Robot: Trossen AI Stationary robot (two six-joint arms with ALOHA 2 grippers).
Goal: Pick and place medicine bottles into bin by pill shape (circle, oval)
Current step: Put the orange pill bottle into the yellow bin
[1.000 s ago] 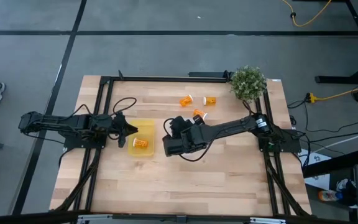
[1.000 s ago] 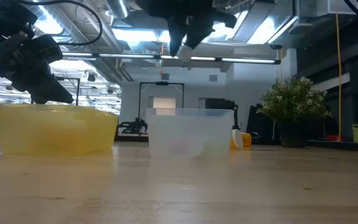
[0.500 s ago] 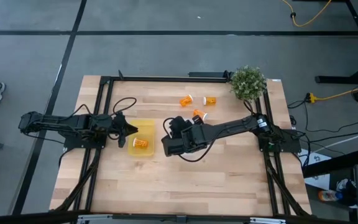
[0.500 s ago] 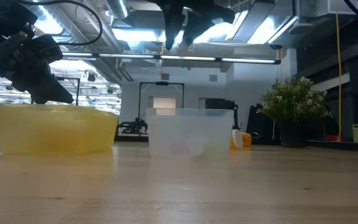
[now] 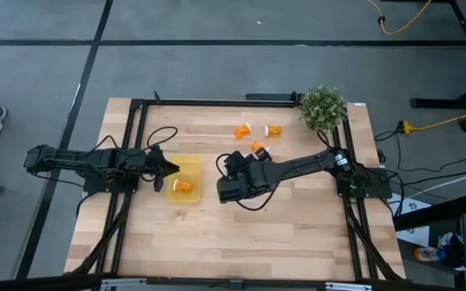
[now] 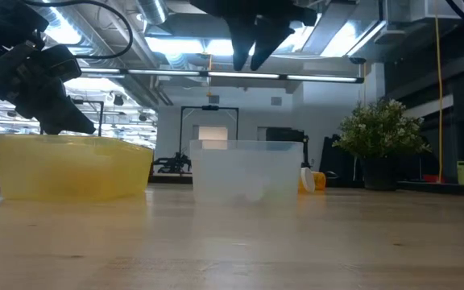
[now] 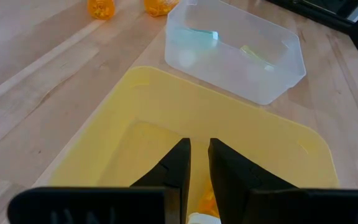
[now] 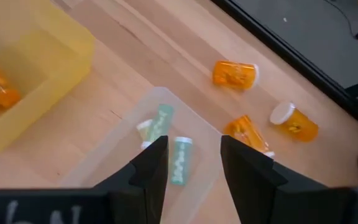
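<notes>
The yellow bin (image 5: 188, 161) stands left of centre and holds one orange bottle (image 5: 183, 185), lying on its side. The clear bin (image 8: 114, 158) stands to its right and holds two pale green bottles (image 8: 180, 158) lying on its floor. In the high view my right gripper covers this bin. Three orange bottles (image 5: 242, 130) (image 5: 273, 130) (image 5: 259, 149) lie on the table beyond the bins. My right gripper (image 8: 194, 158) hangs open and empty above the clear bin. My left gripper (image 7: 199, 165) hangs open and empty over the yellow bin's left part.
A green potted plant (image 5: 323, 107) stands at the table's far right corner. Black frame rails (image 5: 217, 101) run along the table's far edge and sides. Bare wood lies in front of both bins toward the near edge.
My right gripper has shifted a little toward the table's left edge and then back toward its right edge, staying high above the clear bin.
</notes>
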